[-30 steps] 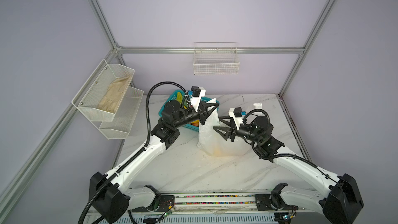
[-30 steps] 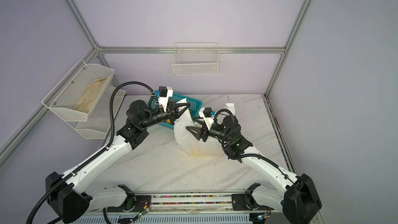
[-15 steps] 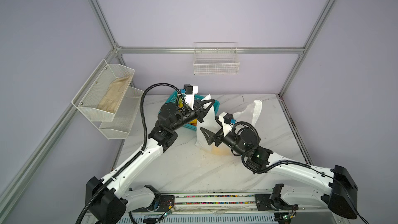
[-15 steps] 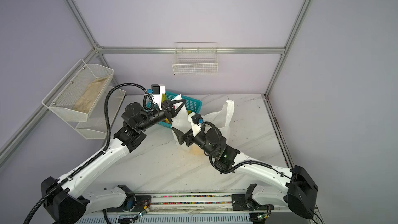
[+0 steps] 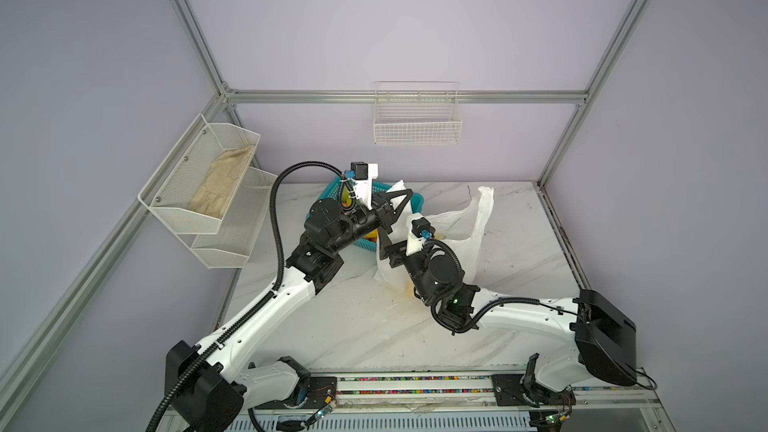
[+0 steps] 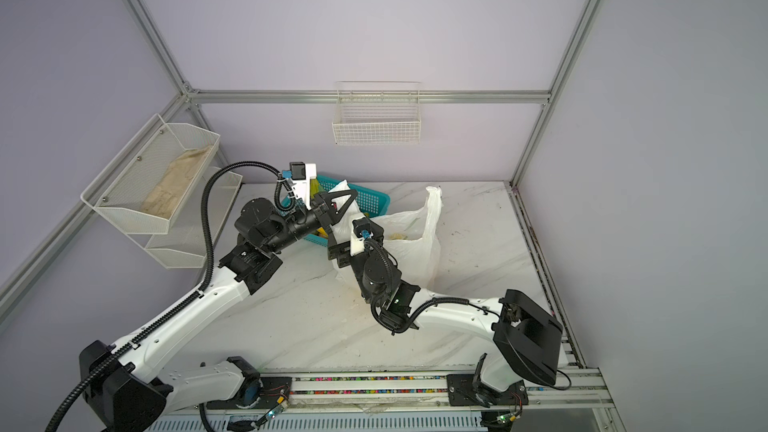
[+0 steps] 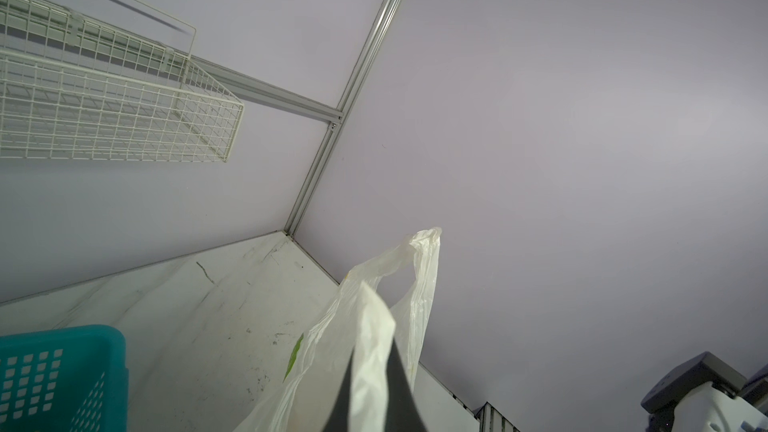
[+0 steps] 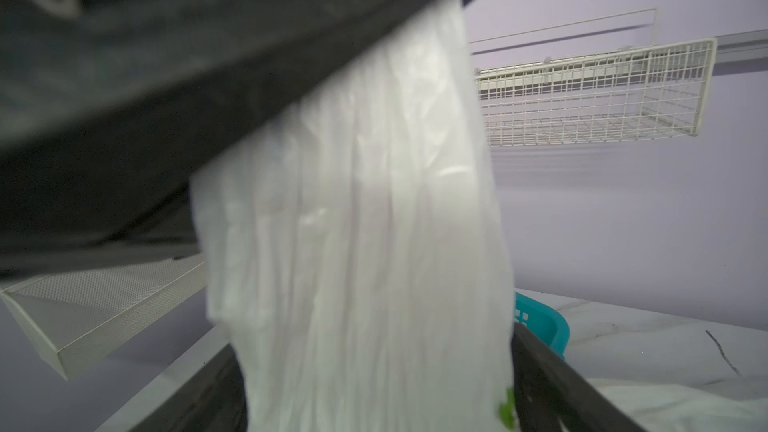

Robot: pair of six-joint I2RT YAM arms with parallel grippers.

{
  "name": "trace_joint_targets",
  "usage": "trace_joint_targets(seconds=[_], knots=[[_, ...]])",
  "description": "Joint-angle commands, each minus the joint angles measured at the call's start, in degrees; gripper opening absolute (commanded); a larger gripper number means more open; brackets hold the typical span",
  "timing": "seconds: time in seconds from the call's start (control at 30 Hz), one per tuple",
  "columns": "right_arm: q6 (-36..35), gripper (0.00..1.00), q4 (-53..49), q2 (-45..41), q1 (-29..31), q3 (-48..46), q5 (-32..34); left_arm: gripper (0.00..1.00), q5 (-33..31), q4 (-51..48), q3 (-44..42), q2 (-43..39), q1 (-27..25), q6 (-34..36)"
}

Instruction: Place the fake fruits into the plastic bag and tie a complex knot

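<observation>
The plastic bag sits on the marble table beside the teal basket, mouth up, with something yellowish inside. My left gripper is shut on one handle loop and holds it stretched up and to the left. My right gripper stands open just below it; its fingers flank that taut white band without pinching it. The other handle loop stands up free. Yellow fake fruits lie in the basket. A knot is not in view.
The teal mesh basket stands behind the left gripper. A white wire basket hangs on the back wall. Mesh shelves holding a cloth hang on the left wall. The two grippers are very close together.
The right arm swung left and under the left gripper, its jaws now straddling the held handle. The left gripper drew that handle slightly back and left. The bag's other loop stands free.
</observation>
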Motion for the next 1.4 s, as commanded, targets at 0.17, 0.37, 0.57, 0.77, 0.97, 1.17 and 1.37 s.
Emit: trace_joint_targets(seconds=[0.17,0.37,0.57,0.77,0.97,1.17,1.37], knots=[[1.0,0.62,11.8,6.1,-3.0,0.8,1.7,0.00,-4.0,3.6,-3.4,-2.6,0.4,-5.0],[1.8,0.36,11.8,6.8,-4.4,-6.7,-5.1,0.00,-4.8,3.2,-3.4,-3.7,2.2,-5.7],[1.3,0.29,4.9,3.6,-6.3,-8.1,-14.9,0.00,-3.9,1.9,-2.7,-3.1,2.8,-2.6],[0.3,0.64,-7.3,-3.1,-7.2,-6.0,-18.2,0.00,-4.5,0.1,-2.0,-2.6,3.4,-0.1],[-2.3,0.96,-23.6,-14.0,-7.4,-3.7,-23.9,0.00,-3.4,-1.3,-1.1,-2.0,4.4,1.4],[-5.2,0.97,-36.7,-23.0,-7.4,0.3,-29.9,0.00,-2.8,-2.3,-0.4,-2.0,5.1,2.1],[-5.7,0.97,-44.2,-29.5,-8.7,2.0,-30.4,0.00,-2.5,-3.4,0.4,-1.8,5.5,2.9]])
